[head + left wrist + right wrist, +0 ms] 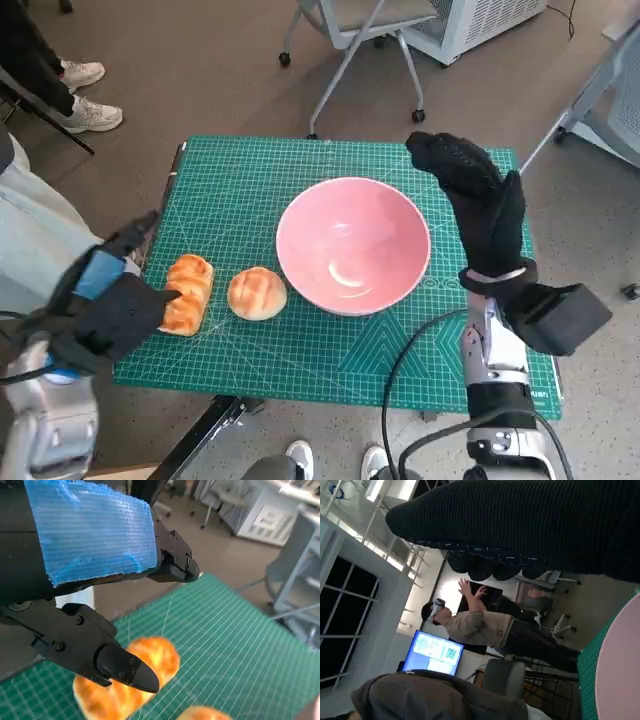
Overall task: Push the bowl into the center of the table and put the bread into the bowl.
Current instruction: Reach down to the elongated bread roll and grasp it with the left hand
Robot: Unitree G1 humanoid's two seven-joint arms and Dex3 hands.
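Black fingers (127, 672) of our left hand (115, 315) hang spread and empty just over the long bread roll (188, 293), whose long axis runs away from us. Beyond it toward the pink bowl (353, 245) lies the round bun (257, 293); the bowl sits about mid-counter (300, 360). Past the bowl, our right hand (478, 200) hovers, fingers extended, holding nothing. We judge the left hand nearer the bread.

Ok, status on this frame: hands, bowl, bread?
Left robot hand open at long glazed bread roll. Right robot hand open beside empty pink bowl. Round bun between.
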